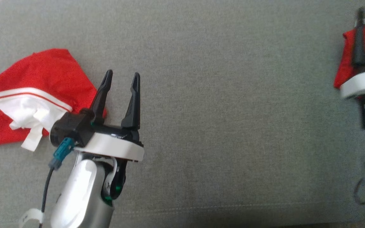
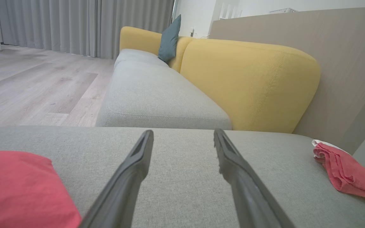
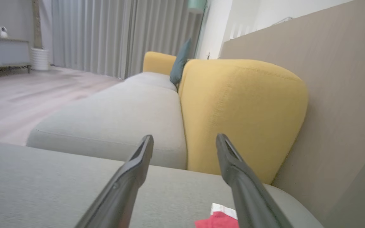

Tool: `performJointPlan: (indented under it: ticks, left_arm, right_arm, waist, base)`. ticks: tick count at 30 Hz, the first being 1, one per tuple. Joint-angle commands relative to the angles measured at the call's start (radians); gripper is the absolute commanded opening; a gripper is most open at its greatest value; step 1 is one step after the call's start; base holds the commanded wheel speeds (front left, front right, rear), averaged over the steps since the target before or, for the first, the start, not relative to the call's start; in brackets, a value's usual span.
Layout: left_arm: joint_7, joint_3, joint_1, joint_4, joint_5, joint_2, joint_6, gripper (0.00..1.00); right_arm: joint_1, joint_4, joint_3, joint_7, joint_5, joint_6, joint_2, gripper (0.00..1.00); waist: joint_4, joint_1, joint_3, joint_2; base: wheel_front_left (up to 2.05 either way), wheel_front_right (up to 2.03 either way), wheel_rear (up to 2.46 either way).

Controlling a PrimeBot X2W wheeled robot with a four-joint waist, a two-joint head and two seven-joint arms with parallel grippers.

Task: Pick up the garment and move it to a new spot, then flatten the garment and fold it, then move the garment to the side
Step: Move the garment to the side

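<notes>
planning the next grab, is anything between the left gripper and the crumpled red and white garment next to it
Nothing visible stands between them. The left gripper is open above the grey cushion, and the crumpled garment lies close on its left side, with no other thing in the way.
</notes>
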Motion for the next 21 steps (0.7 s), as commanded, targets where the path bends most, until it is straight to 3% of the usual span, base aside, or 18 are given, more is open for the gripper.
performJointPlan:
  ticks: [1, 7, 21]
  left_arm:
    - [-0.005, 0.040, -0.002, -0.037, -0.006, 0.006, 0.004, 1.00]
    - [-0.005, 0.055, 0.038, -0.034, -0.003, 0.006, 0.013, 1.00]
    - [-0.005, 0.070, 0.125, -0.023, 0.004, 0.006, 0.008, 1.00]
  right_arm:
    - [0.021, -0.046, 0.024, -0.016, 0.012, 0.007, 0.023, 1.00]
    - [0.141, -0.120, 0.068, -0.058, 0.039, 0.007, 0.141, 1.00]
    - [0.373, -0.168, 0.126, -0.116, 0.155, 0.007, 0.172, 1.00]
  waist:
    - [-0.005, 0.0001, -0.030, 0.0000]
    - [-0.008, 0.0001, -0.090, 0.0000]
    - [-0.008, 0.0001, -0.158, 0.0000]
  base:
    - [0.00, 0.00, 0.00]
    - [0.00, 0.00, 0.00]
    - [0.00, 0.00, 0.00]
